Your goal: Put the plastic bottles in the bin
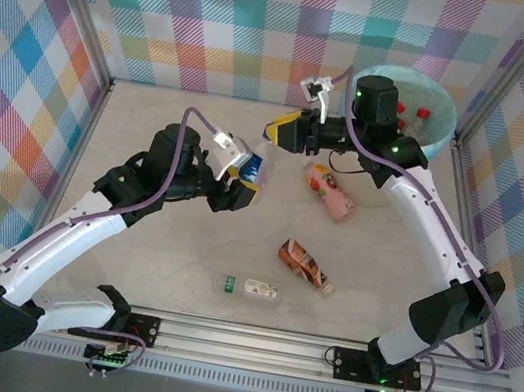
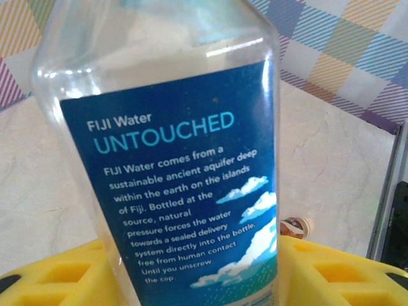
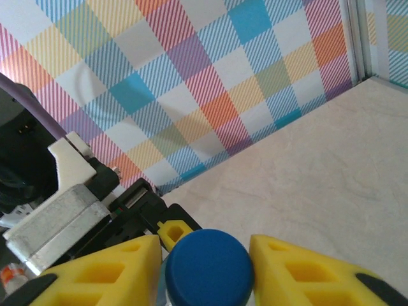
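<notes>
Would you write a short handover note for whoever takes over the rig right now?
Left gripper: shut on the Fiji bottle.
Right gripper: fingers on either side of that bottle's blue cap; firm grip unclear.
Bin: far right corner.
Done: red caps show inside it, so some bottles are in.
Left: the Fiji bottle, plus the pink bottle, brown bottle and clear bottle lying on the table.
</notes>
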